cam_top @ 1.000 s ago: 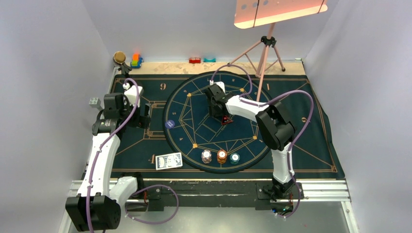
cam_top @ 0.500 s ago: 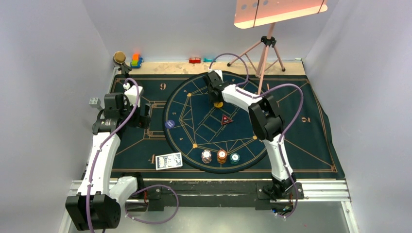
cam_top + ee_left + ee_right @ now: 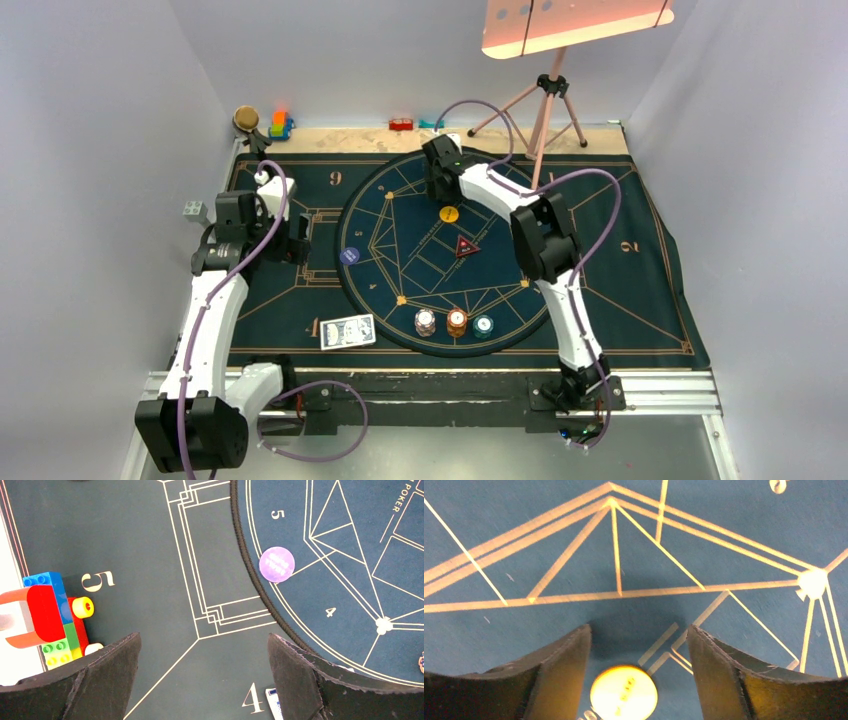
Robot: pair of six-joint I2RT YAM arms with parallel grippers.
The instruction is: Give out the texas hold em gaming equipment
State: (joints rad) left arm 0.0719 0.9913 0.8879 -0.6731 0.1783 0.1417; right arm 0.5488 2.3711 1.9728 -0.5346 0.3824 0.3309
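A dark blue mat (image 3: 640,300) with gold lines covers most of the worktop. The left wrist view reads "POKER" well inside its circle, with numerals 5 and 4 nearby. The left hand (image 3: 298,240) hangs over the mat, fingers spread wide with nothing between them. The right hand (image 3: 437,172) reaches over the far part of the circle, also spread. The deck of playing cards (image 3: 347,330) lies back-up toward the arm bases from the left hand, its long axis running left to right, slightly tilted. Toy blocks (image 3: 50,612) stand beside the left hand's left finger, at the mat's edge. White (image 3: 425,322), orange (image 3: 456,321) and teal (image 3: 483,324) chip stacks sit in a row well toward the bases from the right hand. A yellow chip (image 3: 623,692) lies flat between the right hand's fingers (image 3: 564,665), with a gap on each side; its print is unreadable. A purple chip (image 3: 349,255) lies just right of the left hand, its lettering too small to read. The red triangular token (image 3: 466,247) lies base-ward of the yellow chip, apex pointing toward the far edge.
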